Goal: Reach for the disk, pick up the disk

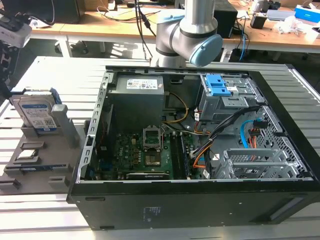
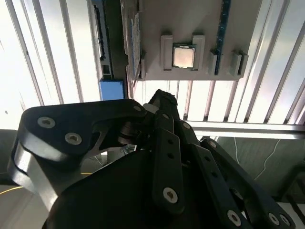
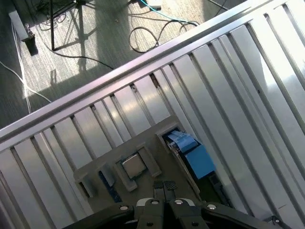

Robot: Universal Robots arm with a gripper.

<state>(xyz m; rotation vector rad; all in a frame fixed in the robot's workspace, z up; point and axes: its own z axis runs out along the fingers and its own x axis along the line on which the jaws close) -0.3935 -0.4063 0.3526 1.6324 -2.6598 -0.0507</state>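
The disk (image 1: 36, 111) stands upright in a grey holder (image 1: 62, 145) on the slatted table, at the exterior view's left, silver with a white-and-blue label and blue side rails. My gripper (image 1: 7, 75) hangs at the left edge of that view, above and apart from the disk. In the first wrist view the two black fingertips (image 3: 157, 185) sit pressed together with nothing between them, and the disk's blue rail (image 3: 191, 155) lies just past them. In the second wrist view the gripper (image 2: 160, 98) points toward the disk (image 2: 112, 57), seen edge-on.
The holder also carries a square processor chip (image 2: 183, 56) and a thin memory stick (image 2: 221, 33). An open computer case (image 1: 200, 150) stands to the exterior view's right of the holder. The arm's base (image 1: 187, 30) rises behind the case. Floor and cables (image 3: 157, 33) lie beyond the table edge.
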